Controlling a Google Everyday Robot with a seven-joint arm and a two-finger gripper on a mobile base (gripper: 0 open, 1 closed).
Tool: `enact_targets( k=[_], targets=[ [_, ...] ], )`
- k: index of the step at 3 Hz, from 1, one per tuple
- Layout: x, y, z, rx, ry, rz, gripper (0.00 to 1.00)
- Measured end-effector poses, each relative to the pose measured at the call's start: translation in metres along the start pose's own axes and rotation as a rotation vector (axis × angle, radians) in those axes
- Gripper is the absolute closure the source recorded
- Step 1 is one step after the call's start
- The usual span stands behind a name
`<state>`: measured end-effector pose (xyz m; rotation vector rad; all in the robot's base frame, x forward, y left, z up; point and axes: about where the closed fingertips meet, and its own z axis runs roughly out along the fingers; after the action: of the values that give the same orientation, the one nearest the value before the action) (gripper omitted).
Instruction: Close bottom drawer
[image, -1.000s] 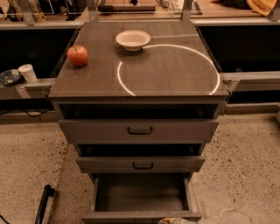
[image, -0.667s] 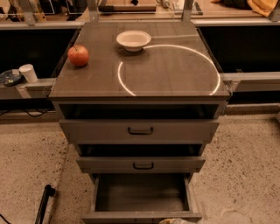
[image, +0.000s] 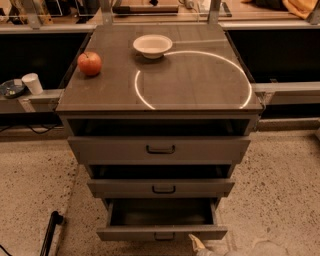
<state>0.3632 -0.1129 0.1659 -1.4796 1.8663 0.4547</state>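
Note:
The bottom drawer (image: 161, 233) of the grey-brown cabinet is pulled out the furthest of the three. Its plain grey tray (image: 161, 212) is open to view and its small dark handle (image: 164, 236) sits at the centre of the narrow front panel. My gripper (image: 196, 244) shows only as a pale tip at the bottom edge of the camera view, just in front of the drawer's front panel and right of the handle. The arm (image: 260, 248) trails off to the right along the floor edge.
The middle drawer (image: 161, 188) and top drawer (image: 160, 149) are each partly open. An apple (image: 89, 63) and a white bowl (image: 152, 45) sit on the cabinet top (image: 200, 80). A black pole (image: 50, 232) lies on the speckled floor at left. A paper cup (image: 33, 83) stands on a side rail.
The bottom drawer's front panel sits further in than a second ago, with less tray showing. My gripper has followed it up from the frame's bottom edge.

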Motion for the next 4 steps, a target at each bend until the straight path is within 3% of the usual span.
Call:
enact_targets(
  k=[1, 2, 4],
  targets=[
    [0.000, 0.000, 0.000, 0.000, 0.000, 0.000, 0.00],
    [0.004, -0.003, 0.008, -0.028, -0.003, -0.013, 0.16],
    [0.032, -0.036, 0.029, 0.002, -0.008, -0.054, 0.61]
  ],
)
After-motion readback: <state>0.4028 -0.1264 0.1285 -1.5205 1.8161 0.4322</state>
